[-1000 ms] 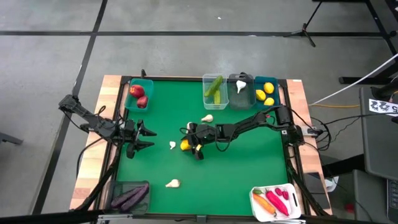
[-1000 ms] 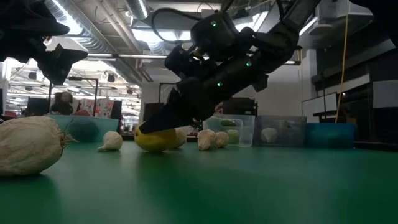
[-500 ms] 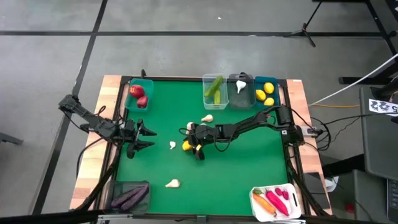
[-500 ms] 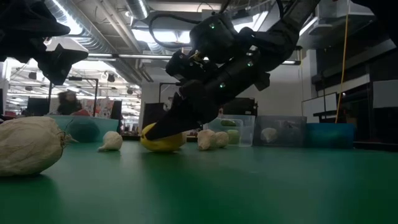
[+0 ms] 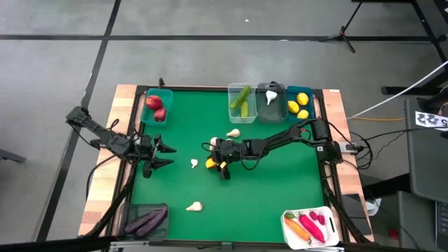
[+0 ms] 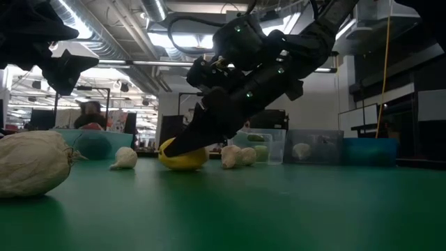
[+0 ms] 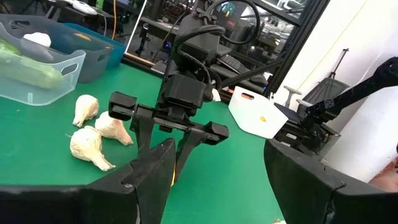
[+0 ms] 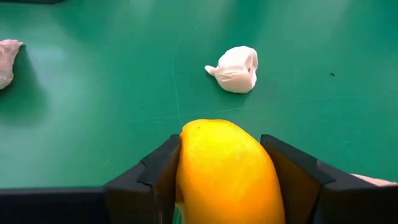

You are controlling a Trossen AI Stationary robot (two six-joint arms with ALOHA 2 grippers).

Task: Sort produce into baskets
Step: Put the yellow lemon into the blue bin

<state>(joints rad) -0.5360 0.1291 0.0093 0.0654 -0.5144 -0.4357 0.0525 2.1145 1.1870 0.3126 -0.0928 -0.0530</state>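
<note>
Near the middle of the table (image 5: 280, 203), high view: the right gripper (image 5: 215, 165) sits low over the green mat with a yellow lemon (image 5: 210, 164) between its fingers. The left gripper (image 5: 166, 155) waits near the left edge, fingers spread, holding nothing. Along the far edge stand a teal bin of red apples (image 5: 155, 106), a clear bin of cucumbers (image 5: 241, 101), a grey bin with one garlic (image 5: 271, 102) and a teal bin of lemons (image 5: 299, 103). An eggplant bin (image 5: 147, 219) occupies the near left corner, a white bin (image 5: 311, 227) the near right corner. Loose garlic bulbs lie at (image 5: 233, 133), (image 5: 194, 163) and (image 5: 194, 206).

Low view: the lemon (image 6: 182, 155) appears at or barely off the mat, pinched under the right gripper (image 6: 191, 143). Whether it has cleared the surface cannot be told.

Left wrist view: the left arm's own fingers (image 7: 298, 174) stand wide apart; the right gripper (image 7: 165, 152) shows beyond them, garlic bulbs (image 7: 93, 134) beside it.

Right wrist view: both pads (image 8: 292, 171) press the lemon (image 8: 221, 165) on either side; a garlic bulb (image 8: 236, 68) lies beyond.

Judgement: the step in hand is the grasp of the lemon. Next move calls for a lift, then carriage to the lemon bin at the far right corner, and release there.
</note>
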